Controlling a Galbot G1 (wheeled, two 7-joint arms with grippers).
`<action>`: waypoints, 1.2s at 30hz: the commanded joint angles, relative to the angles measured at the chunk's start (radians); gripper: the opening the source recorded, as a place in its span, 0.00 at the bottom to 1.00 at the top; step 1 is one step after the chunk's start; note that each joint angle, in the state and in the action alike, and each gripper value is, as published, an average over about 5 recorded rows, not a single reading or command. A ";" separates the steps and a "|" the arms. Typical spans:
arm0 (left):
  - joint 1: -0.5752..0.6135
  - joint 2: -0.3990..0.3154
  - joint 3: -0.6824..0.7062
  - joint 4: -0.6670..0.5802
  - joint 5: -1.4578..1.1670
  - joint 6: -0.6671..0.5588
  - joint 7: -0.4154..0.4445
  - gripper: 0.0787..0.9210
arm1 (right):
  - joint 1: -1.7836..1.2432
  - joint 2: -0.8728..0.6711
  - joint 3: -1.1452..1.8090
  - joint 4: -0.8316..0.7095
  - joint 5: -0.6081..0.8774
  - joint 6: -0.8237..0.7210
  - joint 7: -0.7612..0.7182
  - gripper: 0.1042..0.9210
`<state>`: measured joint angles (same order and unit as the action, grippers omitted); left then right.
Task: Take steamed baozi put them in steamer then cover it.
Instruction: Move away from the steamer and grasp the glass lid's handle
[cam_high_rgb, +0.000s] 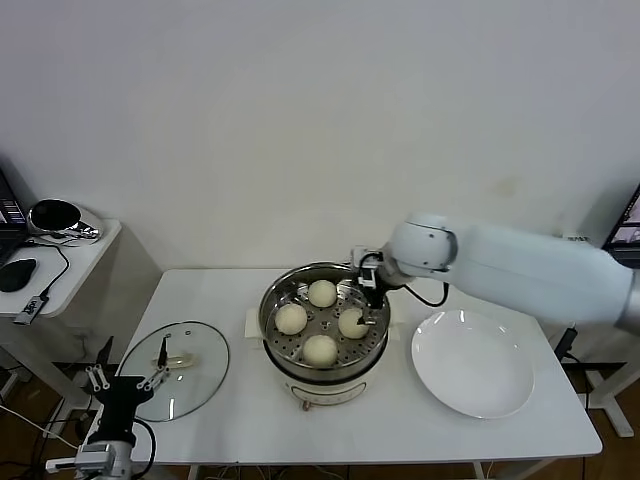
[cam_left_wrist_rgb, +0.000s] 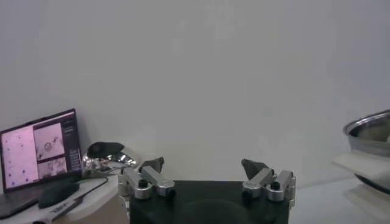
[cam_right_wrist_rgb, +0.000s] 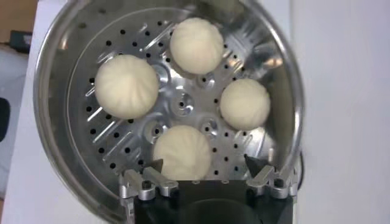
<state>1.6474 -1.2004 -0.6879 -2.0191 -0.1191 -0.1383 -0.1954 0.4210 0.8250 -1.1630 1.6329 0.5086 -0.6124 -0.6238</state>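
Observation:
The steel steamer (cam_high_rgb: 274, 300) stands mid-table on its white base, and several cream-white baozi lie on its perforated tray (cam_right_wrist_rgb: 183, 106). One baozi (cam_high_rgb: 352, 323) lies right under my right gripper (cam_high_rgb: 368, 312), which hangs open over the pot's right side. In the right wrist view that baozi (cam_right_wrist_rgb: 181, 152) sits between and below the spread fingertips (cam_right_wrist_rgb: 157, 165), touching neither, while my right gripper (cam_right_wrist_rgb: 204, 164) holds nothing. The glass cover (cam_high_rgb: 190, 350) lies flat on the table left of the steamer. My left gripper (cam_high_rgb: 125, 376) waits open at the table's front left corner, just off the cover's edge.
An empty white plate (cam_high_rgb: 472, 363) sits right of the steamer. A side table on the left carries a laptop (cam_left_wrist_rgb: 39, 149), a mouse (cam_high_rgb: 17, 274) and a shiny object (cam_high_rgb: 60, 217). In the left wrist view my left gripper (cam_left_wrist_rgb: 207, 164) faces the wall, with the steamer (cam_left_wrist_rgb: 372, 128) at the frame's edge.

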 joint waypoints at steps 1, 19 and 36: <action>-0.001 -0.003 0.004 0.001 0.003 0.002 -0.003 0.88 | -0.648 -0.259 0.584 0.133 -0.015 0.375 0.463 0.88; -0.018 -0.086 0.107 0.053 0.319 -0.014 -0.149 0.88 | -1.657 0.454 1.790 0.059 -0.609 1.000 0.516 0.88; -0.012 0.111 -0.043 0.228 0.927 0.077 -0.054 0.88 | -1.926 0.590 2.140 0.242 -0.372 0.774 0.539 0.88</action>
<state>1.6354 -1.2334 -0.6573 -1.8948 0.4113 -0.1387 -0.3133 -1.3587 1.2933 0.6863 1.7888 0.0532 0.2291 -0.1315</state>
